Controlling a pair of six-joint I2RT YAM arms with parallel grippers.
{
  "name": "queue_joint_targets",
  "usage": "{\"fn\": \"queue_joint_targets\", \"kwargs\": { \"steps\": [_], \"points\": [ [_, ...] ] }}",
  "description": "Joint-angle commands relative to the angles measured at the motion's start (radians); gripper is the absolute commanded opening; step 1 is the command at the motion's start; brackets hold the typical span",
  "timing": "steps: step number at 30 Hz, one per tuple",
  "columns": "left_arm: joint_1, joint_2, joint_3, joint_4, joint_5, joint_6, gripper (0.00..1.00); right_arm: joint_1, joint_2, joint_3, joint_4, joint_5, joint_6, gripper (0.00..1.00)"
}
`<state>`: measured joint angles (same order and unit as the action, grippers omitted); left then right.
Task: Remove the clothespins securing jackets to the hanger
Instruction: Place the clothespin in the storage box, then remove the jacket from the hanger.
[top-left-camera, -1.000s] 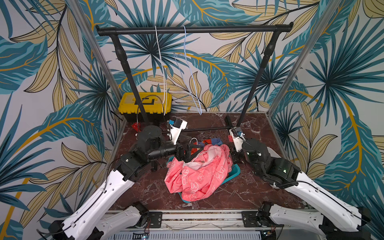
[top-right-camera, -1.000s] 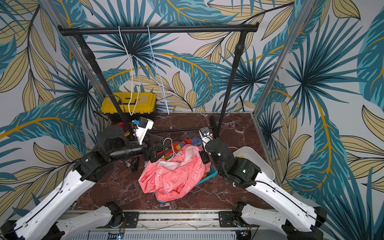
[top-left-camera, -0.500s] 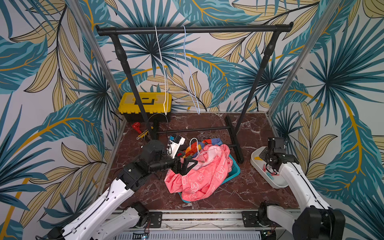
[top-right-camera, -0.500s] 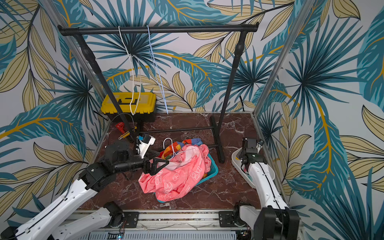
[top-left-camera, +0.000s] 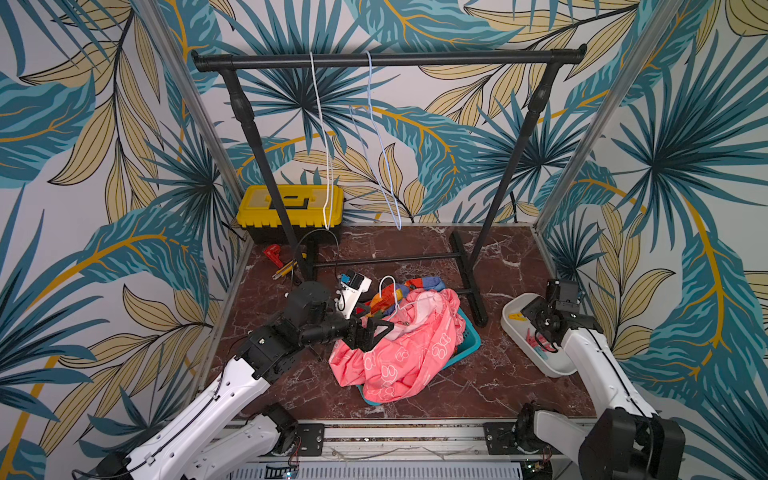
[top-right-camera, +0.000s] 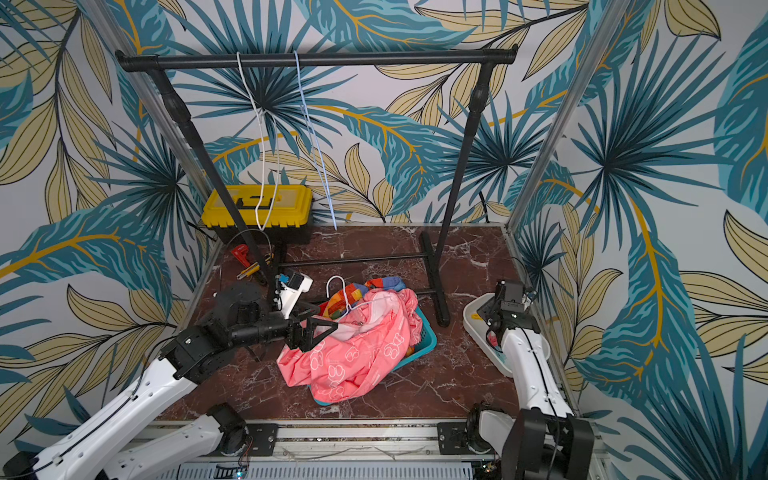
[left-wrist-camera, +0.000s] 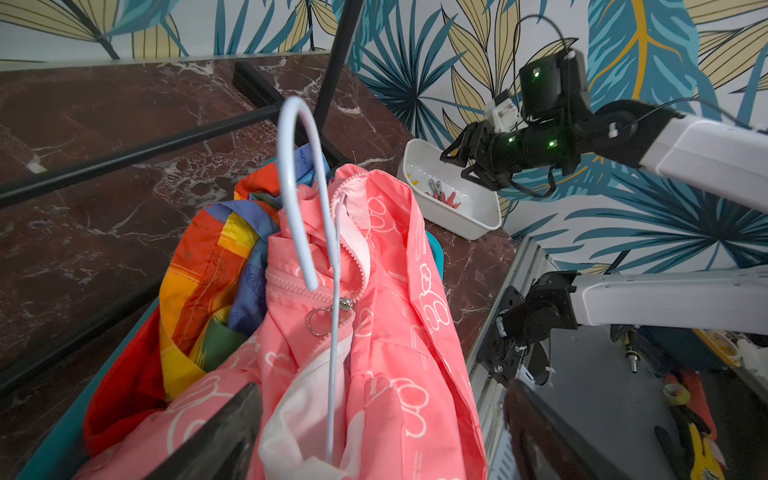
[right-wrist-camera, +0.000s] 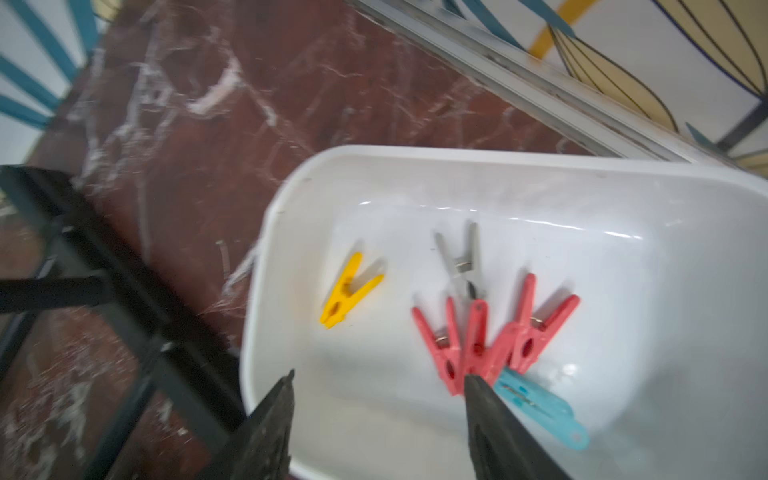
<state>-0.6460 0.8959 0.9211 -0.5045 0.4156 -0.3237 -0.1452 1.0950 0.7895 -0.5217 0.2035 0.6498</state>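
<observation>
The pink bear-print jacket (top-left-camera: 409, 353) lies heaped over a teal basket (top-left-camera: 471, 343). Beside it are the rainbow-striped jacket (left-wrist-camera: 216, 266) and the red jacket (left-wrist-camera: 120, 390). A white hanger (left-wrist-camera: 297, 183) sticks up out of the pink jacket's collar. My left gripper (left-wrist-camera: 382, 415) is open, its jaws straddling the pink jacket and the hanger's wire. My right gripper (right-wrist-camera: 378, 384) hangs open and empty over a white bin (right-wrist-camera: 374, 151). Several clothespins lie in the bin: a yellow clothespin (right-wrist-camera: 349, 297), a grey clothespin (right-wrist-camera: 461, 262), red clothespins (right-wrist-camera: 478, 345) and a light blue clothespin (right-wrist-camera: 540, 405). I see no clothespin on the jackets.
A black clothes rack (top-left-camera: 386, 60) stands at the back with a bare white hanger (top-left-camera: 328, 166) and a bare blue hanger (top-left-camera: 382, 166) on it. Its foot bars (top-left-camera: 469, 278) run beside the basket. A yellow toolbox (top-left-camera: 291, 203) and small hand tools (top-left-camera: 274, 253) sit at the back left.
My right arm swung from the jacket pile out to the white bin and its jaws opened there. My left gripper came down and now sits over the pink jacket.
</observation>
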Motion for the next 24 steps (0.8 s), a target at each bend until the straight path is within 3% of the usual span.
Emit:
{"fn": "queue_joint_targets", "kwargs": {
  "steps": [1,6,11,15,24],
  "points": [
    [-0.029,0.06,0.014,0.002,-0.007,0.012,0.87,0.148,-0.051,0.088,-0.064,0.083,-0.073,0.64],
    [-0.097,0.184,0.08,0.001,-0.136,0.024,0.82,0.257,-0.087,0.105,-0.039,-0.011,-0.08,0.64],
    [-0.102,0.295,0.161,0.016,-0.18,-0.015,0.71,0.37,-0.113,0.117,-0.021,-0.063,-0.125,0.68],
    [-0.103,0.347,0.186,0.031,-0.161,-0.022,0.54,0.443,-0.113,0.146,-0.057,-0.057,-0.164,0.73],
    [-0.104,0.364,0.156,0.031,-0.145,-0.05,0.45,0.528,-0.133,0.17,-0.057,-0.093,-0.228,0.78]
  ]
}}
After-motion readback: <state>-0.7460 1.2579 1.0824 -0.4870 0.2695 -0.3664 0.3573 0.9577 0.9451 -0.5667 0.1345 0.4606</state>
